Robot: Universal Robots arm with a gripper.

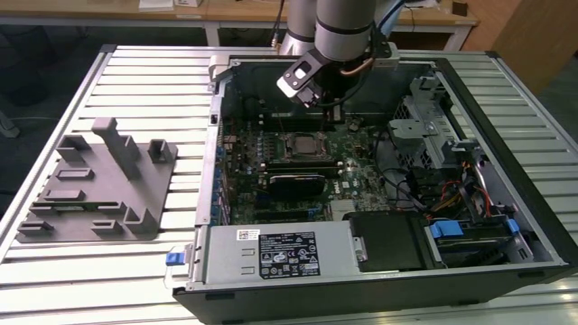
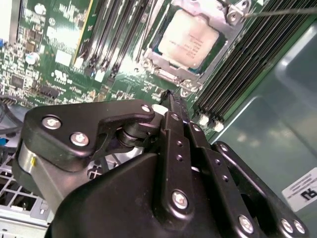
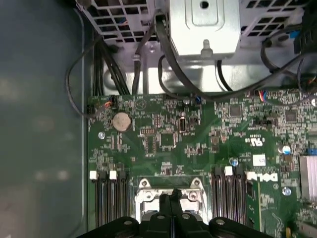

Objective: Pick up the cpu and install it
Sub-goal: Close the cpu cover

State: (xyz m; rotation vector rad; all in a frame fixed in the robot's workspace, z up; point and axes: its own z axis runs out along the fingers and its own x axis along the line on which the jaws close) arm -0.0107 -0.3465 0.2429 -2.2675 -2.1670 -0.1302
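Cpu in socket, closed pincer just above

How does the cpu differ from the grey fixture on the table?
The cpu is small, flat and silvery; the grey fixture is far larger, with upright posts. The cpu lies in the motherboard socket inside the case; the fixture stands on the slatted table outside. Neither is held.

One cpu, one computer case, one fixture
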